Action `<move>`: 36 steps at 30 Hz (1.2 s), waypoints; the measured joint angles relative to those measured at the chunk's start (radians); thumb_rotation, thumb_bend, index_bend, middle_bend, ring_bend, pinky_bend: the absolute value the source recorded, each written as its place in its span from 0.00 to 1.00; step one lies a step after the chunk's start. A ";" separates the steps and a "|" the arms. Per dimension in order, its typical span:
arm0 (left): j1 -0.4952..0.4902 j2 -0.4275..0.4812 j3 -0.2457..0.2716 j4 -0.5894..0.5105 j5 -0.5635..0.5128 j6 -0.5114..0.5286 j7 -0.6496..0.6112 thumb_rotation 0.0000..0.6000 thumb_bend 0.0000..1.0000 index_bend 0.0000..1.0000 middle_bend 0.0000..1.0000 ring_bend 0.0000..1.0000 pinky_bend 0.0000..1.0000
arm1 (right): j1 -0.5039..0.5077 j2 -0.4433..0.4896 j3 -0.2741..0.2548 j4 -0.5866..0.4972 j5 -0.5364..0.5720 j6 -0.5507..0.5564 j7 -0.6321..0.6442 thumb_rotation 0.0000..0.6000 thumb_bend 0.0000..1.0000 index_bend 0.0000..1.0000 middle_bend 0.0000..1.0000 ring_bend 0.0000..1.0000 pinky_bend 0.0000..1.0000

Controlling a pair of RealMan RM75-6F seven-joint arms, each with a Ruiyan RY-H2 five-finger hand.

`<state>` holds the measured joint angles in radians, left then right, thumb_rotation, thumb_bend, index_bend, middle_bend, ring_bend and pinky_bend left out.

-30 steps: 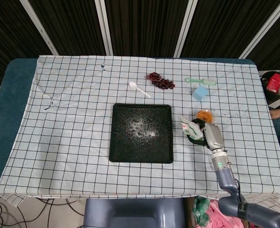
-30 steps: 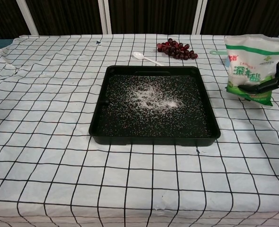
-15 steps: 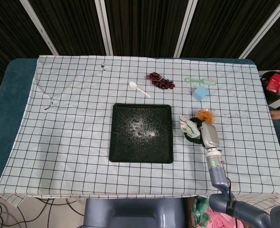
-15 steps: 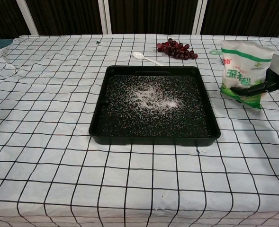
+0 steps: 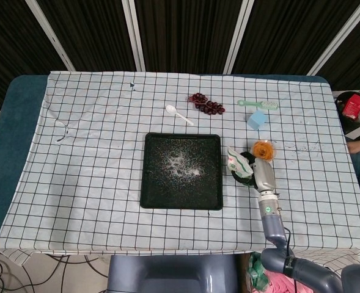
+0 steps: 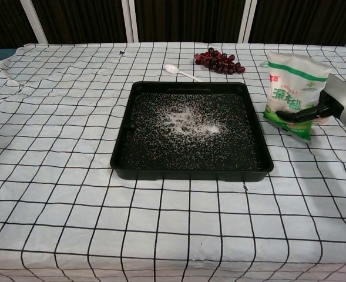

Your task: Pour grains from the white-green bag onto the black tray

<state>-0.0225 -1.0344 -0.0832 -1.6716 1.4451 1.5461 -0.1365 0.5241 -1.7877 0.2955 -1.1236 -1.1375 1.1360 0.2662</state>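
The black tray (image 5: 153,183) (image 6: 123,141) lies mid-table with a scatter of white grains at its centre. Just right of it my right hand (image 5: 258,174) (image 6: 322,108) grips the white-green bag (image 5: 236,161) (image 6: 290,88), which stands upright close to the tray's right rim. Dark fingers (image 6: 296,115) wrap across the bag's lower front. Whether the bag's base touches the cloth I cannot tell. My left hand just appears at the left edge of the head view.
Behind the tray lie a white spoon (image 5: 178,114) (image 6: 182,72) and dark red grapes (image 5: 206,104) (image 6: 218,61). A green brush (image 5: 258,104), a blue cube (image 5: 257,119) and an orange object (image 5: 263,148) sit at the back right. Checked cloth (image 5: 88,159) covers the table.
My right hand has carried the bag leftward, a little closer to the tray's right rim. The tray and grains have not moved.
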 measured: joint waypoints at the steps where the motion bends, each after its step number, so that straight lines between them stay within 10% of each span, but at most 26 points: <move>1: 0.000 0.000 0.000 0.000 0.000 0.000 0.000 1.00 0.61 0.23 0.05 0.00 0.00 | 0.001 -0.009 0.005 0.002 0.006 0.000 -0.005 1.00 0.40 0.54 0.38 0.50 0.61; 20: 0.001 -0.001 -0.002 0.001 -0.003 0.000 0.000 1.00 0.61 0.23 0.05 0.00 0.00 | -0.003 -0.008 0.006 -0.013 -0.028 -0.032 0.005 1.00 0.21 0.37 0.16 0.25 0.33; 36: 0.001 -0.003 -0.002 0.002 -0.005 0.000 0.005 1.00 0.62 0.22 0.05 0.00 0.00 | -0.031 0.064 0.002 -0.107 -0.033 -0.050 0.018 1.00 0.13 0.25 0.10 0.20 0.30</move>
<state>-0.0215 -1.0379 -0.0855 -1.6698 1.4397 1.5464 -0.1319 0.4930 -1.7238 0.2979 -1.2308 -1.1704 1.0863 0.2840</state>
